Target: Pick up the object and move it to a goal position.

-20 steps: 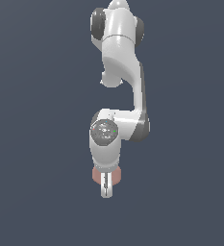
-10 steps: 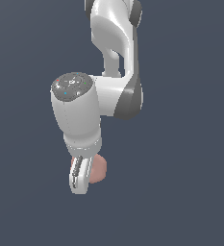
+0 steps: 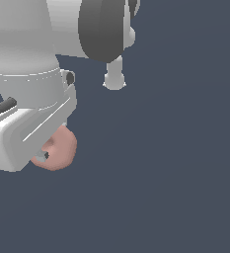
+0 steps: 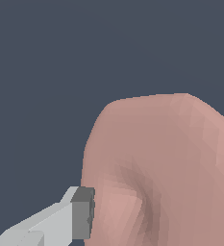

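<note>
The object [image 3: 62, 147] is a salmon-pink rounded disc, half hidden under the white hand at the exterior view's lower left. My gripper [image 3: 46, 155] is shut on the object, and a grey fingertip [image 3: 40, 157] shows against its side. In the wrist view the object [image 4: 171, 158] fills the lower right with its shallow dimple facing the camera. One grey finger pad [image 4: 82, 213] presses on its rim. The other finger is out of view.
My own white and dark grey arm links [image 3: 52, 39] fill the exterior view's upper left. A small white part of the arm [image 3: 114, 79] shows farther back. Everything else is a plain dark slate-blue backdrop.
The arm and hand now look far larger in the exterior view and have shifted to its left. The object has stayed in the gripper throughout.
</note>
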`<state>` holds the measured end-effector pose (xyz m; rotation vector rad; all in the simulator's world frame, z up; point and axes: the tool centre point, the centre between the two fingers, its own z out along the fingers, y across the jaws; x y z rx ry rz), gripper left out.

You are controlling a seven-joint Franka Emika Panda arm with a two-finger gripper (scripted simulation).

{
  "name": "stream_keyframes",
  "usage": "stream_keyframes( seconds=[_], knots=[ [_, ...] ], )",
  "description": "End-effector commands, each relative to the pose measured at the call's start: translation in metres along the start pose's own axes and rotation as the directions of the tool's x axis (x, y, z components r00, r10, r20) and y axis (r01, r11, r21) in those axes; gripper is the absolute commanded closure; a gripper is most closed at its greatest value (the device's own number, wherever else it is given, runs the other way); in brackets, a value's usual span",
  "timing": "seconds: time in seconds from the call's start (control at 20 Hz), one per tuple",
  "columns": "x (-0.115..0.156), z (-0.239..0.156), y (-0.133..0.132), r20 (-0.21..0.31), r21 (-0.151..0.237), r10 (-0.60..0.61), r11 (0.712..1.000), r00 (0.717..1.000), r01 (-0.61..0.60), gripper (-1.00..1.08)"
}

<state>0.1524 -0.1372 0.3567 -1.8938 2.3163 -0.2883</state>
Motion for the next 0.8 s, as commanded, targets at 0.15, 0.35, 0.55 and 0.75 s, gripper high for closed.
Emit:
stream_keyframes(
  seconds=[0.15,0.35,0.55,0.75],
  knots=[
    [0.026,-0.061,-0.013,-0.010,0.041,0.045,0.998,0.999,-0.045,1.08],
    [0.035,-0.084,-0.017,-0.013,0.057,0.063,0.996,0.998,-0.062,1.08],
    [0.040,-0.096,-0.019,-0.014,0.065,0.071,0.995,0.997,-0.070,1.08],
    [0.042,-0.099,-0.020,-0.014,0.067,0.074,0.995,0.997,-0.073,1.08]
  ],
)
